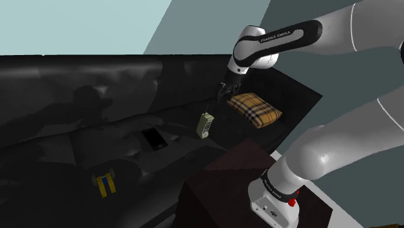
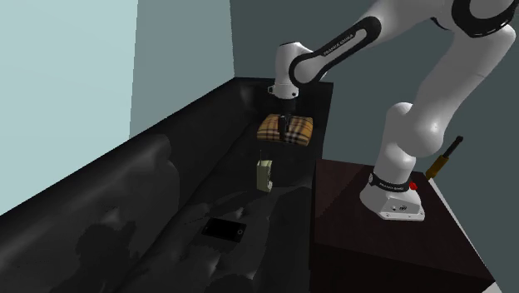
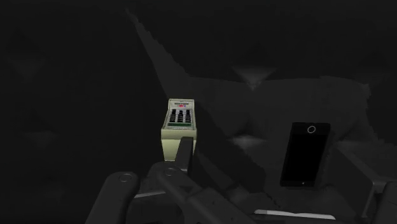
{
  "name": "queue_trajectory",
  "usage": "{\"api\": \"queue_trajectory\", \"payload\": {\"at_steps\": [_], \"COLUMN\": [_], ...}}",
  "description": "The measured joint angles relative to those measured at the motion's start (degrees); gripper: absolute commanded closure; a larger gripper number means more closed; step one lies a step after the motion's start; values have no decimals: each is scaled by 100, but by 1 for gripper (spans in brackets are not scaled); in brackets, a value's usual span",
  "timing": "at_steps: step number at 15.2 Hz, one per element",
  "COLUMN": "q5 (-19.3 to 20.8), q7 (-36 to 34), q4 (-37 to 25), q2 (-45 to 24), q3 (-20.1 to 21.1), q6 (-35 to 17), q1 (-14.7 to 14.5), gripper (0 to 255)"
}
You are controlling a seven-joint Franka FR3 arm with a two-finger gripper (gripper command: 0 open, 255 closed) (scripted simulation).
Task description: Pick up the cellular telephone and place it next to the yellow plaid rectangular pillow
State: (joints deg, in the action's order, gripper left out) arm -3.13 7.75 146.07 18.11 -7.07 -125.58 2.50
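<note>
The cellular telephone [image 1: 205, 125] is a cream brick-style handset with a dark keypad and a black antenna. It stands upright on the black sofa seat [image 1: 175, 152], also seen as the handset [image 2: 264, 175] and the handset [image 3: 179, 127]. The yellow plaid rectangular pillow [image 1: 255, 109] lies flat on the seat a short way to the shoulder view's right of it; it shows again as the pillow [image 2: 285, 128]. My gripper [image 1: 228, 92] hangs in the air above the near edge of the pillow [image 2: 287, 118], apart from the telephone and holding nothing.
A flat black smartphone [image 1: 154, 138] [image 2: 226, 230] [image 3: 305, 154] lies on the seat further from the pillow. A blue and yellow striped item [image 1: 105, 183] sits near the seat's front. The dark brown stand [image 2: 374, 216] adjoins the sofa. A yellow-and-black stick [image 2: 445, 156] leans behind it.
</note>
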Motion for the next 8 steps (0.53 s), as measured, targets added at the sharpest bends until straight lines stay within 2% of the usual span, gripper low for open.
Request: {"api": "queue_trajectory", "payload": {"at_steps": [8], "q5": [-107], "q7": [496], "q4": [-320], "q2": [-1776], "q3": [-181], "q6": [-1294], "q1": [43], "gripper": [0]}}
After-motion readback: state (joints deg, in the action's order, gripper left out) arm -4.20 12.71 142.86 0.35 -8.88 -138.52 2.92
